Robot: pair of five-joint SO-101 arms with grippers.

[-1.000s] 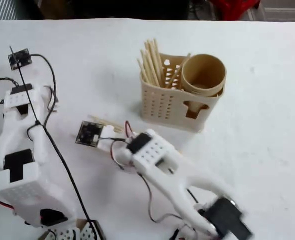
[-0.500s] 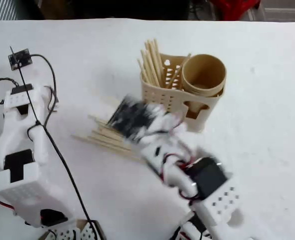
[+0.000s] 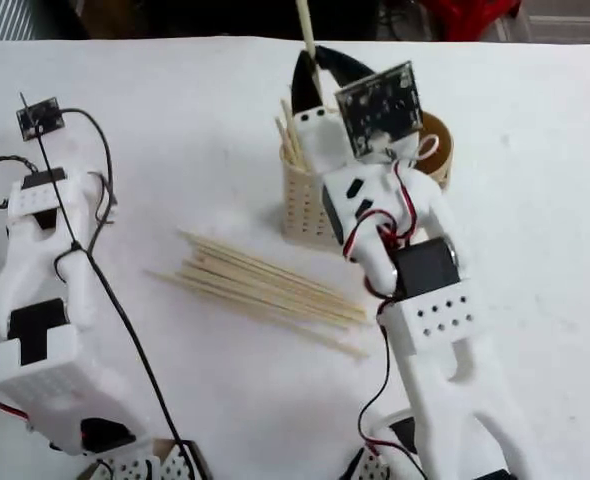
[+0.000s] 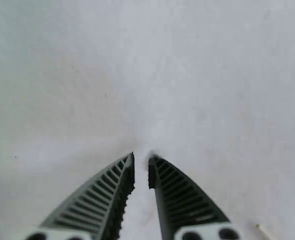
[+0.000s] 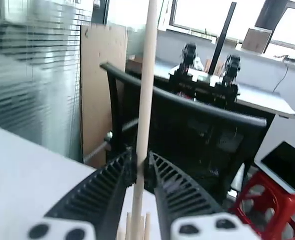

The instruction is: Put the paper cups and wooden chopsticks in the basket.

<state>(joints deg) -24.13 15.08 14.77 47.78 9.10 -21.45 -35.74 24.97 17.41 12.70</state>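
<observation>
Right hand (image 5: 140, 167) is clamped on one wooden chopstick (image 5: 148, 75), held upright over the basket (image 3: 300, 205). Its lower tip should be guided down among the standing chopsticks (image 3: 288, 135) before release, lest it tip out. A loose bundle (image 3: 265, 285) is left on the table (image 3: 175, 100).

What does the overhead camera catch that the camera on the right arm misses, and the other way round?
Overhead: the pile of chopsticks on the table, the basket with a paper cup in it, and the left arm. Right wrist: a black chair and red stool in the room behind. Shared: the right gripper shut on one chopstick.
</observation>
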